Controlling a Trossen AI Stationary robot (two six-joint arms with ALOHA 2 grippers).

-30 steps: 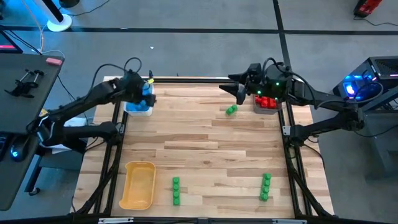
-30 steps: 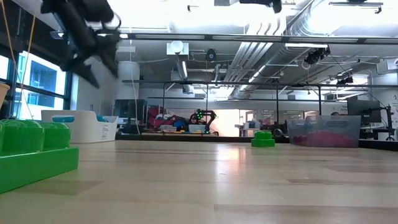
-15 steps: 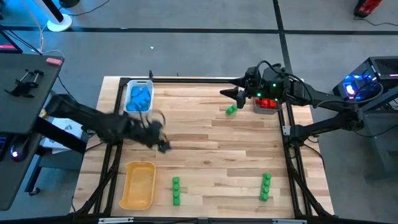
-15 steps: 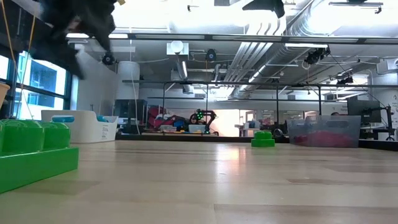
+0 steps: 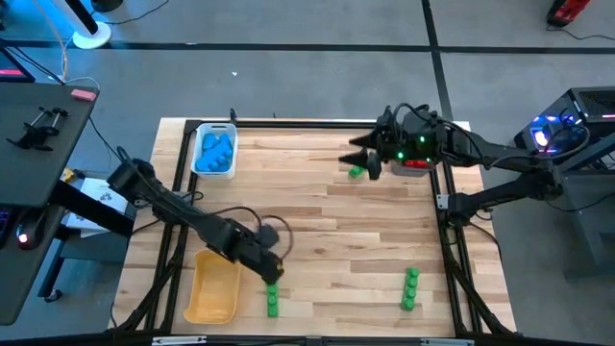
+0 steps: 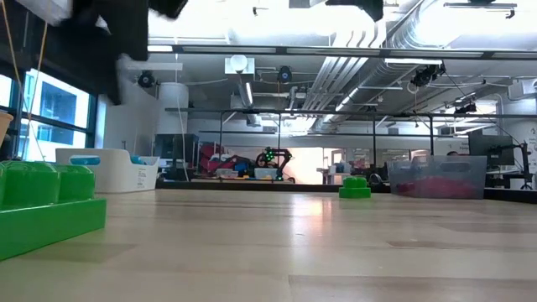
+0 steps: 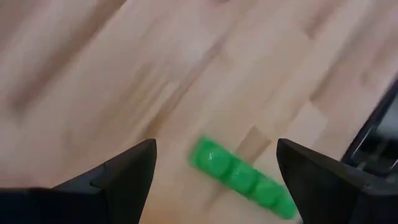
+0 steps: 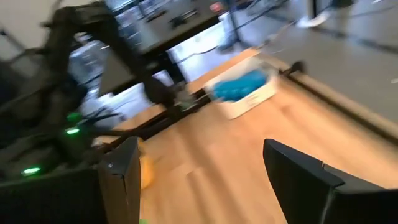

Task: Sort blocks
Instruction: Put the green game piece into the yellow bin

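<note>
A long green brick [image 5: 273, 300] lies flat on the table near the front, right of the yellow tray [image 5: 213, 286]. My left gripper [image 5: 272, 272] is open just above its far end. The left wrist view shows the brick [image 7: 239, 177] ahead of the open fingers [image 7: 216, 149]. A small green brick [image 5: 356, 173] lies at the far right. My right gripper [image 5: 354, 159] hovers open just beyond it. Another long green brick [image 5: 410, 288] lies at the near right. Blue bricks fill the white tray [image 5: 213, 152].
A grey tray [image 5: 415, 167] with red bricks sits at the far right, mostly under my right arm. The low view shows the near green brick [image 6: 46, 210], the white tray [image 6: 105, 168] and the grey tray [image 6: 436, 178]. Bare wood lies across the table's middle.
My left gripper has swung fast from over the white tray at the far left toward the near edge, and now hangs over the long green brick beside the yellow tray. My right gripper has shifted a little toward the small green brick. No brick has moved.
</note>
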